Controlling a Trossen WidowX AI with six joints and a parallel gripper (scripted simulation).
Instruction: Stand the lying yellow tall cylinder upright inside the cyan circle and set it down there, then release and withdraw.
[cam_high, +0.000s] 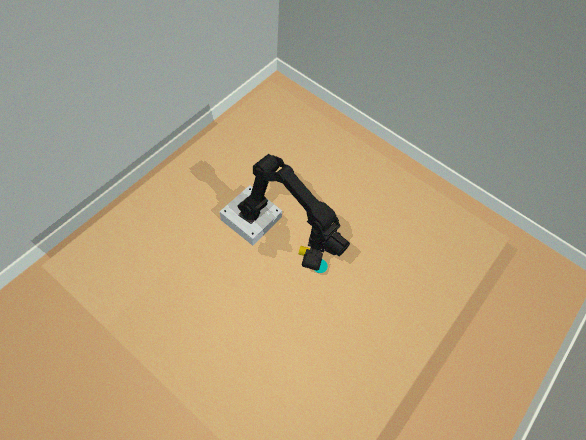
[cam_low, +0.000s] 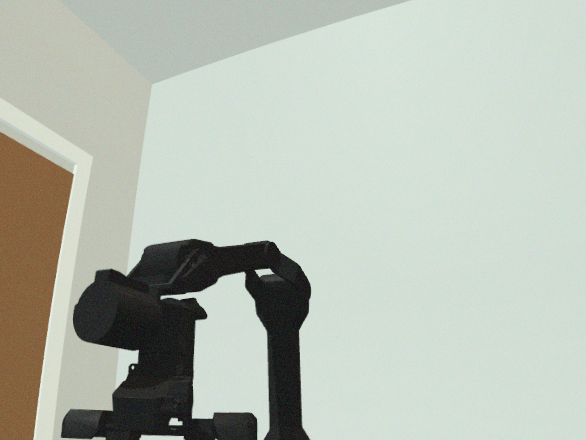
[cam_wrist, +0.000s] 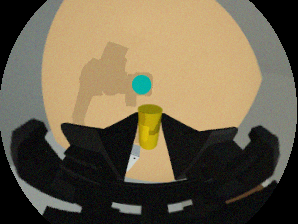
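My gripper (cam_wrist: 149, 115) (cam_high: 309, 254) is shut on the yellow tall cylinder (cam_wrist: 148, 127) (cam_high: 303, 249). In the wrist view the cylinder sticks out forward between the two black fingers. The cyan circle (cam_wrist: 141, 84) (cam_high: 322, 267) lies on the tan floor just beyond the cylinder's far end in the wrist view. In the top view the gripper hangs low over the floor, partly covering the circle, and only a bit of yellow shows at its left. The exterior view shows only the dark arm (cam_low: 280, 320) against the wall.
The arm's grey base block (cam_high: 251, 220) stands on the floor behind and left of the gripper. Grey walls with a white skirting (cam_high: 400, 137) bound the floor at the back. The arm's shadow (cam_wrist: 100, 79) lies left of the circle.
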